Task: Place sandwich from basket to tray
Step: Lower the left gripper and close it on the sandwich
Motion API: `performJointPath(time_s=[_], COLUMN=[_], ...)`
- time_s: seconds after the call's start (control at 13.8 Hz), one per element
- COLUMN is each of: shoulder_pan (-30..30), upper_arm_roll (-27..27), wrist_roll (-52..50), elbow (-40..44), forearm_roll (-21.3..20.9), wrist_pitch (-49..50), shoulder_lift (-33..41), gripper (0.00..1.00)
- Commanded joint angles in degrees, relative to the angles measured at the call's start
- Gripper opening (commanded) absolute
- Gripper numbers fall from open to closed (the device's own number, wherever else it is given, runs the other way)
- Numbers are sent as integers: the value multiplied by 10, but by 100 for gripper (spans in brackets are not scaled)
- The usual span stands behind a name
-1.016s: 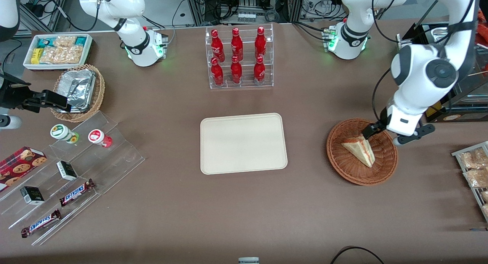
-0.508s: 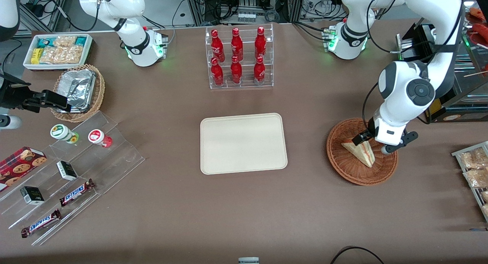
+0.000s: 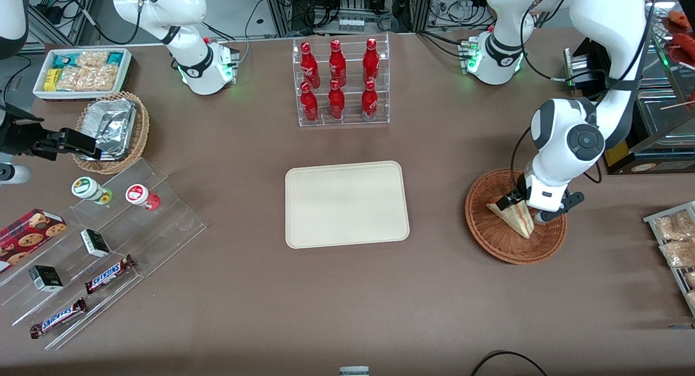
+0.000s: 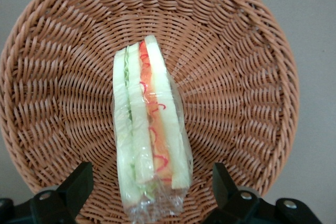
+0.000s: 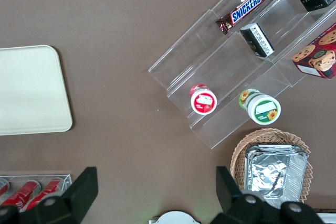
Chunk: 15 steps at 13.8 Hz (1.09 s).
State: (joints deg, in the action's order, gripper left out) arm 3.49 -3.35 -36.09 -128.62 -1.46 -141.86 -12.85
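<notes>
The sandwich [image 3: 515, 219], a plastic-wrapped wedge of white bread with red and green filling, lies in the reddish-brown wicker basket [image 3: 491, 241] toward the working arm's end of the table. The left gripper [image 3: 524, 208] is above the basket, open, with one finger on each side of the sandwich's wide end and a gap between each finger and the bread. The left wrist view shows the sandwich [image 4: 149, 135] between the spread fingers of the gripper [image 4: 151, 183], with the basket [image 4: 247, 77] weave all around. The cream tray [image 3: 346, 203] lies flat at mid-table with nothing on it.
A clear rack of red bottles [image 3: 340, 82] stands farther from the front camera than the tray. Toward the parked arm's end are a tan basket with foil containers [image 3: 114, 130], a white snack bin [image 3: 82, 71] and acrylic steps with snacks [image 3: 103, 256]. A rack of packets [image 3: 676, 240] sits beside the basket.
The left arm has moved straight down, lowering the open gripper toward the basket, its fingers still above the sandwich. The sandwich has not moved.
</notes>
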Motion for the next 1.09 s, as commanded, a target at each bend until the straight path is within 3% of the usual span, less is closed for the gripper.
performJointPath(time_s=[0.0,0.15,0.22,0.29,0.44,0.51,0.8,1.02], shoulder_pan=[-7,-16,-16,-17,-17,-16,-8,14], upper_arm_roll=[0,0,-1,-1,-1,-1,-2,-4], wrist_roll=[-14,-14,-14,-14,-14,-13,-28,-29], elbow=[-7,-7,-5,-3,-1,-1,18,94], forearm_roll=[-8,-9,-9,-8,-8,-8,-10,-46], wrist_pitch=[-25,-38,-38,-38,-38,-37,-14,120], shoulder_lift=[-16,-19,-21,-23,-24,-24,-17,-1], gripper=[100,99,92,71,9,0,0,0])
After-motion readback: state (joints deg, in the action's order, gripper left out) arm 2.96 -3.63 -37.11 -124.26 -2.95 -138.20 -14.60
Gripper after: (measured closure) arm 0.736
